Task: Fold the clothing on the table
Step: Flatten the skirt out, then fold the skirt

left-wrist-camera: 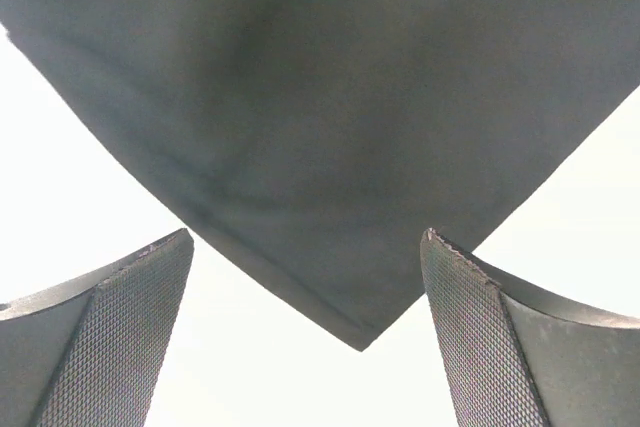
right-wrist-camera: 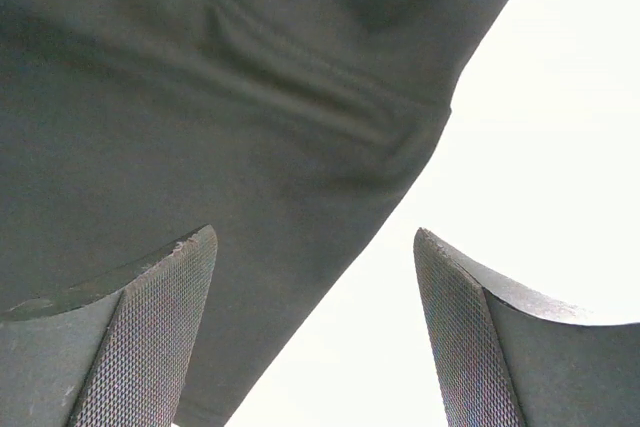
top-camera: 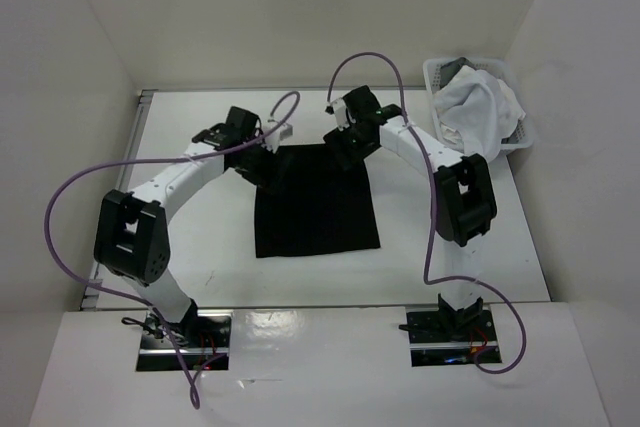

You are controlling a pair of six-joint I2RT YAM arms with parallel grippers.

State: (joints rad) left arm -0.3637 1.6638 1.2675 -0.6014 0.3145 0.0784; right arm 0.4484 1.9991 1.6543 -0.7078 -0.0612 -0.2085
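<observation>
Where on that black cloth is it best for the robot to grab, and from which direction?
Probably the two far corners, one per tool, from above. The clothing lies flat on the table, so only a corner offers a thin edge to pinch. The left tool is open over one corner's tip; the right tool is open across the other's edge.

- A plain white back wall (top-camera: 330, 7) is standing behind the workspace, catching soft, even light.
- A white left wall (top-camera: 50, 97) and a white right wall (top-camera: 590, 147) are closing in the sides, angling outward toward the camera.
- The table (top-camera: 320, 282), white and flat, is filling the floor of this enclosure and glaring brightly in the wrist views.
- A white plastic basket (top-camera: 440, 72) is sitting at the far right corner, holding a white cloth bundle (top-camera: 480, 107).
- A white front ledge (top-camera: 320, 367) is running along the near side.
</observation>
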